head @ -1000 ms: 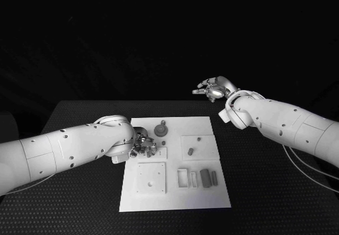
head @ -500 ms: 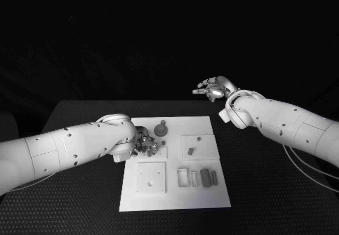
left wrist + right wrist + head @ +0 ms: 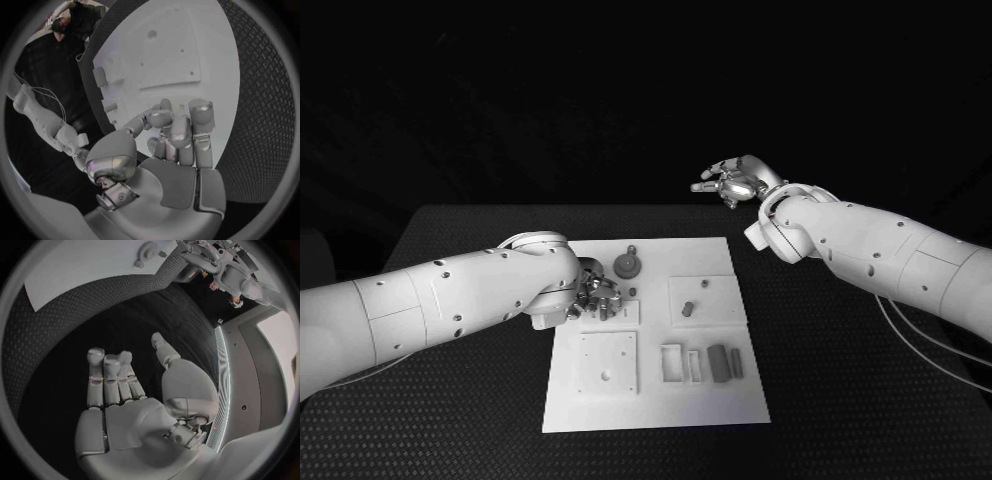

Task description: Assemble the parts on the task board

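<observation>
The white task board (image 3: 733, 400) lies in the middle of the black table. My left hand (image 3: 596, 296) is low over the board's left side, fingers curled together with the thumb against them (image 3: 172, 130); whether a part sits between them is hidden. A round grey part with a knob (image 3: 629, 265) stands just beyond that hand, and a small peg (image 3: 635, 292) is beside it. On the right, a raised square plate (image 3: 718, 298) carries two small grey pegs. Grey blocks (image 3: 720, 362) lie beside slots (image 3: 672, 362). My right hand (image 3: 733, 180) hangs open over the table's far edge.
A square plate with a small hole (image 3: 609, 362) sits on the board near its front left. Bare black table (image 3: 862, 380) lies to the right of the board and to its left (image 3: 459, 400). The right wrist view shows the board (image 3: 94, 265) far from that hand.
My left hand has barely moved over the board. The right hand and the parts have stayed where they were.
</observation>
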{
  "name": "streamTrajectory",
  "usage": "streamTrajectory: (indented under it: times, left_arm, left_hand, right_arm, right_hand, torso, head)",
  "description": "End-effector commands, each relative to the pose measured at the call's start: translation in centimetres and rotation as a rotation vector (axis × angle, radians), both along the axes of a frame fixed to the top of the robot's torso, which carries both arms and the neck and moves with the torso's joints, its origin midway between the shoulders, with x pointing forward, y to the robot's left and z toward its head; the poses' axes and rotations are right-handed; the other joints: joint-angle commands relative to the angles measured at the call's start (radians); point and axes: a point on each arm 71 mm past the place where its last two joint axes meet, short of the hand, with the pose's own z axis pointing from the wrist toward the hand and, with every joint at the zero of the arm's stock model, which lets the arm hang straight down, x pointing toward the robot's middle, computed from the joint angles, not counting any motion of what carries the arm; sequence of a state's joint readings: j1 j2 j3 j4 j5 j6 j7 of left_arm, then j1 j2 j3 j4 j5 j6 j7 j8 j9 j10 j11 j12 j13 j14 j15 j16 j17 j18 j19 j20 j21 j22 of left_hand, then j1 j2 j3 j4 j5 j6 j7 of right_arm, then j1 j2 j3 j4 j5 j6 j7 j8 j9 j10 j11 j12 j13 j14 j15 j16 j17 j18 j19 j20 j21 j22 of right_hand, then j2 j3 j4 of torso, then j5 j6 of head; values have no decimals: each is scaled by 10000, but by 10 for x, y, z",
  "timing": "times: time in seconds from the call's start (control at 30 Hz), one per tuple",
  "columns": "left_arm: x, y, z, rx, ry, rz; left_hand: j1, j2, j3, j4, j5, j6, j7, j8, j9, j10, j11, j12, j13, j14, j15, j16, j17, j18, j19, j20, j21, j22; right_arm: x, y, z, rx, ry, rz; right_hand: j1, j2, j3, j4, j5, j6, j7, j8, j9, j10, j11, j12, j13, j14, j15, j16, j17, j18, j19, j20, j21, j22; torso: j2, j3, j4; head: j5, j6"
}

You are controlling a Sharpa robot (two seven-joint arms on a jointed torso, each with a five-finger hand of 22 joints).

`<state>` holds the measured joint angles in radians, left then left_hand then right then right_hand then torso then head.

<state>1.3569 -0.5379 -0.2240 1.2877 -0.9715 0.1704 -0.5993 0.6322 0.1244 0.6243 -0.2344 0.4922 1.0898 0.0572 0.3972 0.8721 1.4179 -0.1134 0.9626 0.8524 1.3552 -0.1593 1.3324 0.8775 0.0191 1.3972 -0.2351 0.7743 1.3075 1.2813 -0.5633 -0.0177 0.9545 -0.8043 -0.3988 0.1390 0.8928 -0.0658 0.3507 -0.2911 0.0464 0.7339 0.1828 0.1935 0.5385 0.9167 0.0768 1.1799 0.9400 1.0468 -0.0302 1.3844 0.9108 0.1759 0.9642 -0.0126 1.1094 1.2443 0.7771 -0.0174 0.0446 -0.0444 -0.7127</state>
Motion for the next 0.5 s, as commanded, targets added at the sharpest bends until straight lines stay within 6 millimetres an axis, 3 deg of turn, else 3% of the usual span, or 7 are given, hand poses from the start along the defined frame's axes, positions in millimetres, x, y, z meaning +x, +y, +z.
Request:
streamTrajectory:
  times: [0.03, 0.1, 0.27, 0.33, 0.5]
  left_arm:
    - [-5, -1, -10, 187, 280, -137]
    - [-5, -1, -10, 188, 258, -122]
    - [-5, 0, -9, 188, 231, -83]
    - [-5, 1, -10, 188, 230, -83]
    - [-4, 2, -9, 153, 167, -32]
  left_hand:
    - [-262, -147, -82, 233, -106, 1422, -840, -39, 33, -282, -216, 57, -25, -452, -389, 42, -45, 385, -39, 52, 32, 161]
    - [-305, -375, -258, 281, -609, 1403, -839, -57, 45, -296, -222, 58, -46, -471, -418, 38, -85, 414, -64, 37, 7, 148]
    - [-270, -729, -384, 334, -919, 1389, -840, -79, 62, -308, -224, 64, -74, -489, -462, 43, -142, 446, -76, 26, -16, 137]
    - [-254, -908, -440, 417, -1404, 1385, -844, -91, 72, -313, -226, 64, -94, -499, -485, 48, -176, 462, -87, 25, -39, 128]
    - [-278, -1191, -516, 537, -1685, 1378, -839, -109, 82, -320, -228, 66, -117, -513, -506, 58, -215, 477, -93, 27, -58, 124]
  right_arm:
    - [0, 1, 0, -84, 4, 136]
    - [0, 1, 0, -83, 3, 136]
    - [-1, 1, -1, -84, 9, 131]
    - [-1, 1, -1, -84, 8, 130]
    - [-1, 1, -1, -87, 22, 138]
  right_hand:
    - [75, -13, -84, -1, 9, 20, 88, 62, 13, -89, 14, 36, -14, -72, -2, 41, -13, 859, -54, -28, -9, -12]
    - [76, -15, -87, -1, 9, 18, 89, 61, 12, -89, 14, 36, -15, -72, -2, 41, -14, 859, -55, -28, -9, -12]
    - [78, -20, -97, -1, 9, 14, 90, 59, 11, -91, 15, 37, -18, -74, -2, 41, -16, 859, -56, -26, -10, -13]
    - [78, -23, -101, 0, 9, 12, 90, 58, 11, -91, 15, 37, -19, -74, -1, 41, -16, 859, -56, -26, -10, -13]
    - [78, -25, -107, 1, 9, 9, 91, 57, 10, -92, 16, 37, -21, -76, -1, 41, -18, 859, -57, -25, -11, -14]
  torso:
    - [-4, -6, 0]
    - [-4, -6, 10]
    - [-1, -3, 11]
    - [0, -4, 12]
    - [-5, 3, 10]
  head:
    - [-8, -7]
    - [-21, -11]
    - [-29, -17]
    - [-33, -16]
    - [-31, -21]
